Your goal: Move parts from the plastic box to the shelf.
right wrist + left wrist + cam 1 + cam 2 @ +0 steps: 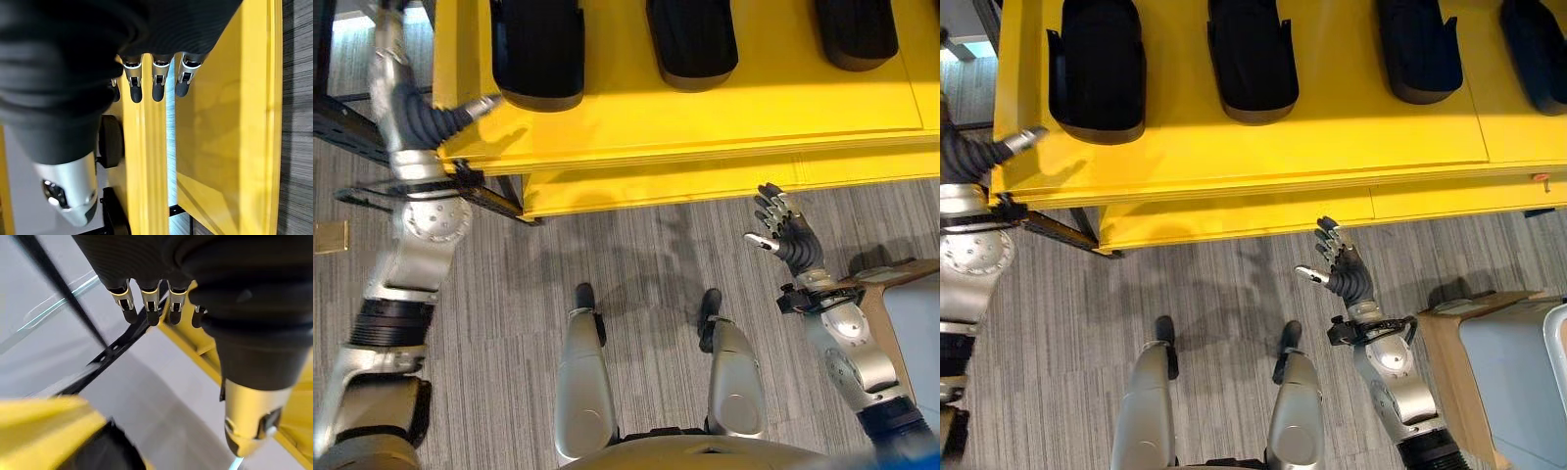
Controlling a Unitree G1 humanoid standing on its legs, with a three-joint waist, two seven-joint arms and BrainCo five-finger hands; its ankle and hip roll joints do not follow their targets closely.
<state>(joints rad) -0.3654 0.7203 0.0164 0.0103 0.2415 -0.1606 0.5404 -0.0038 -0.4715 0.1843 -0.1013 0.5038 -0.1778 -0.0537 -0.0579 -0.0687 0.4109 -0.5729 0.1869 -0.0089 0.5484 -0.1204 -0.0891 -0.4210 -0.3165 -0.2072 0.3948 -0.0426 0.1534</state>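
Left eye view, shelf: the yellow shelf carries three black parts in a row along its back; a lower yellow board juts out beneath its front edge.
Left eye view, left robot hand: the left robot hand reaches to the shelf's left side, its tip touching the edge just beside the leftmost part; it holds nothing.
Right eye view, right robot hand: the right robot hand hangs over the grey carpet floor just before the shelf's front edge, fingers spread wide and empty, well apart from the parts.
Right eye view, box: a brown and grey box stands on the floor to the right.
Left wrist view: fingers lie fairly straight, nothing between them.
Right wrist view: fingers straight, pointing at the yellow boards, empty.
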